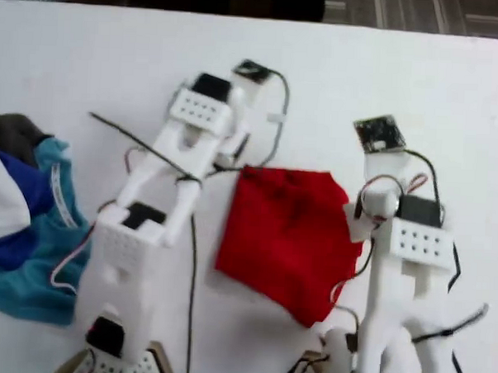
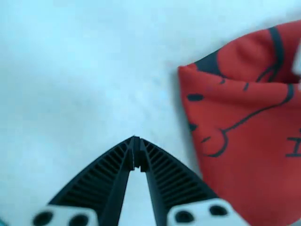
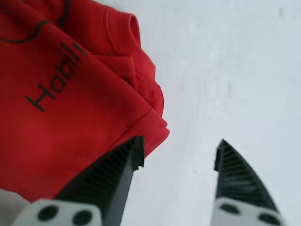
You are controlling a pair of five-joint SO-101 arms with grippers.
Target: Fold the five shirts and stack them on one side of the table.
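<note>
A folded red shirt point(image 1: 288, 234) with black print lies in the middle of the white table point(image 1: 89, 56). My left gripper point(image 2: 135, 141) is shut on nothing over bare table, just beside the red shirt point(image 2: 244, 141) at a far corner of it. In the high view the left arm point(image 1: 184, 151) stands at the shirt's far left corner. My right gripper point(image 3: 179, 143) is open, one finger point(image 3: 117, 169) at the hem corner of the red shirt point(image 3: 70, 94), the other over bare table. The right arm point(image 1: 408, 235) stands at the shirt's right edge.
A loose pile of shirts point(image 1: 28, 218), teal, blue, white and dark grey, lies at the table's left edge. Cables point(image 1: 192, 258) run from both arms across the table. The far table edge point(image 1: 256, 17) meets a dark floor.
</note>
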